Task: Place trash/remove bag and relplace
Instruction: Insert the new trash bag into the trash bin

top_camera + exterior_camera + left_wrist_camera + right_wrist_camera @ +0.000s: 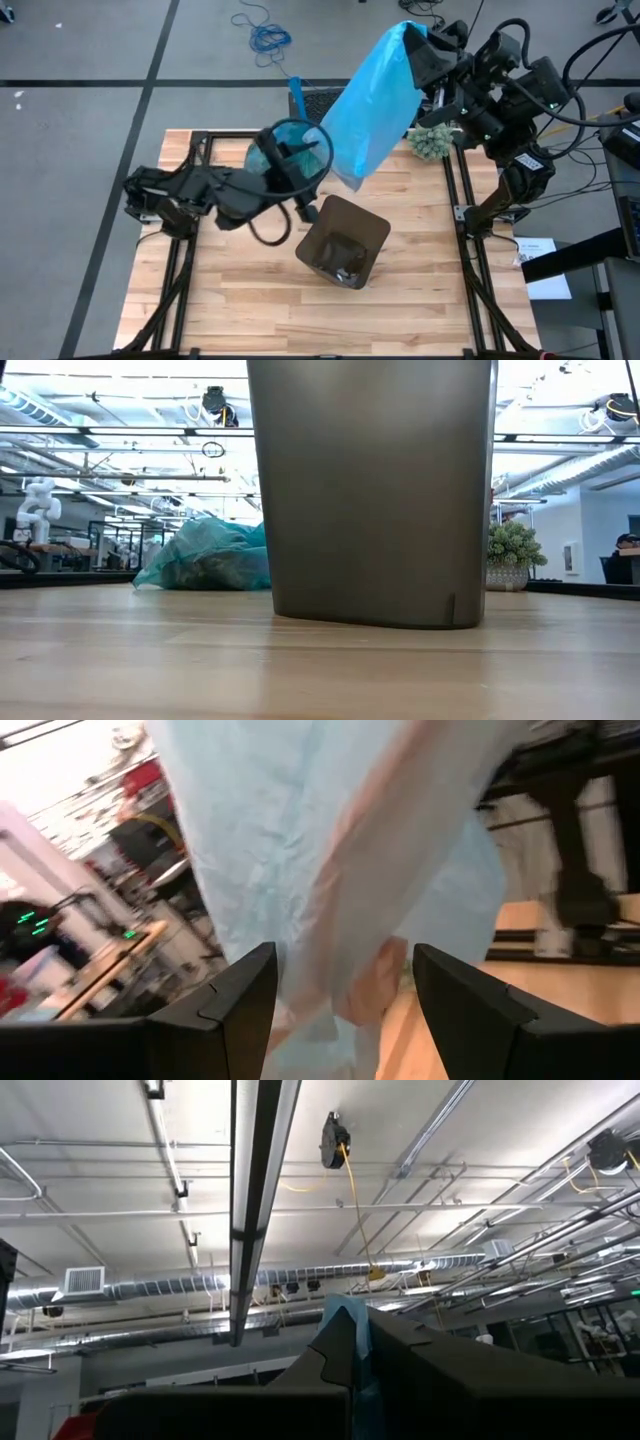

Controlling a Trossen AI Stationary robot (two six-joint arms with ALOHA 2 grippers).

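A light-blue plastic bag [372, 100] hangs from my right gripper [412, 38], which is raised at the far right and shut on the bag's top. My left gripper [345, 1010] stands open, level with the bag's lower end [340, 990]. Its fingers are on either side of that end; I cannot tell whether they touch it. A dark brown bin [343, 240] stands upright on the table [230, 300]. A bulging teal bag [205, 555] lies on the table behind it. Loose trash is out of view. My right gripper pinches the blue bag's top edge [345, 1330] between its two shut fingers, which slant upward. The bag hangs slack below them, toward the table's middle, and its lower end [345, 180] is in front of my left gripper.
A grey-green potted plant sits at the table's far right edge. Black frame rails [458, 190] run along both sides of the table. There is bare wood at the near left.
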